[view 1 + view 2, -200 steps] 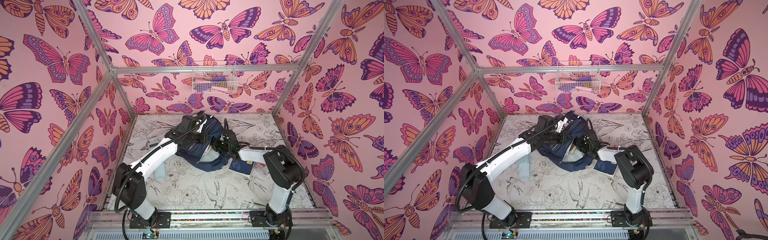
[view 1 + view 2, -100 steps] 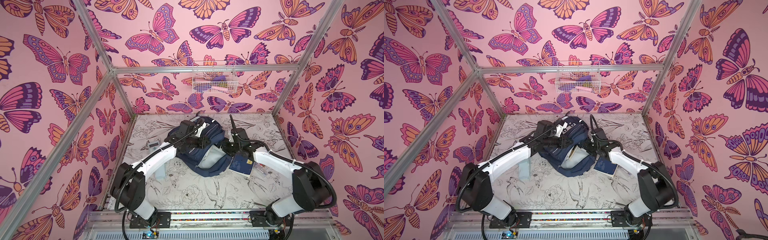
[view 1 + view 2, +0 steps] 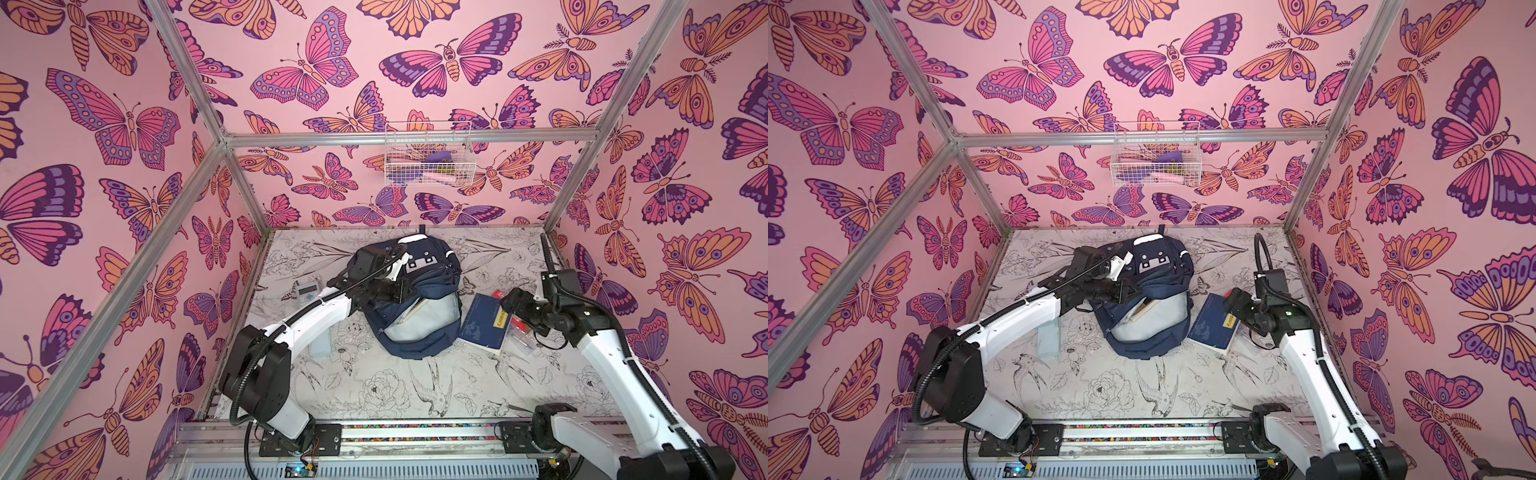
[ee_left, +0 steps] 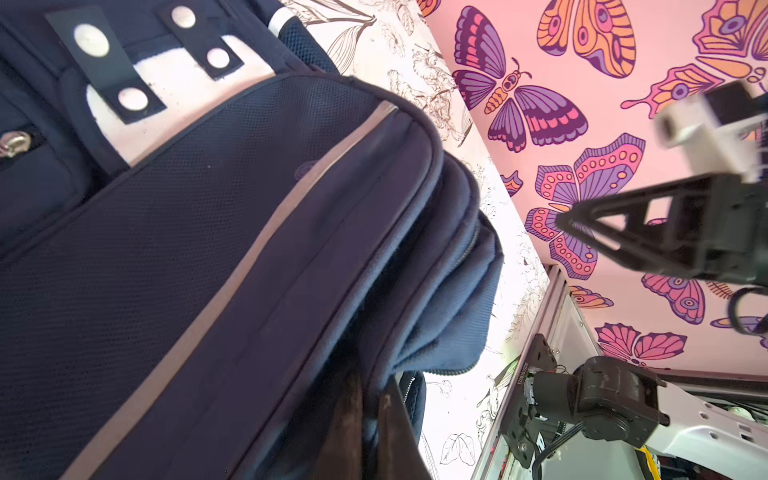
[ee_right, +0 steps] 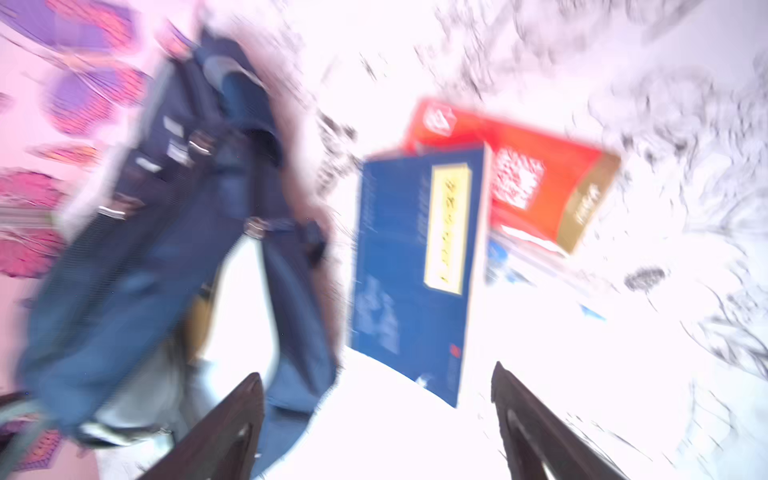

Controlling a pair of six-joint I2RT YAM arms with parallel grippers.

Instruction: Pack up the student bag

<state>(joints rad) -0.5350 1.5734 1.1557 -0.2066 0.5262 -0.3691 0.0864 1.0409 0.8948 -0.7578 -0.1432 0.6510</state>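
At the left of the worktop [image 3: 386, 395] a small grey calculator [image 3: 306, 289] lay unpacked, apart from the bag. Beside it the left arm reached in. The left claw [image 4: 371, 409] was pinched shut on the navy fabric at the rim of the student bag [image 3: 419, 336], apparently to hold the mouth up and open for loading. The bag itself lay flat in the middle of the worktop, toward the back wall, with its top loop pointing away. Its main pocket gaped, showing pale lining and what looked like a tan-edged book inside. Just beside the bag on the right lay a blue book [image 3: 482, 322] with a yellow label. It overlapped a red box [image 5: 569, 166] and a clear case [image 3: 519, 338], probably staged there within easy reach. Over these hung the right claw [image 5: 376, 372], its jaws spread wide and holding nothing, likely lined up to take the blue book next.
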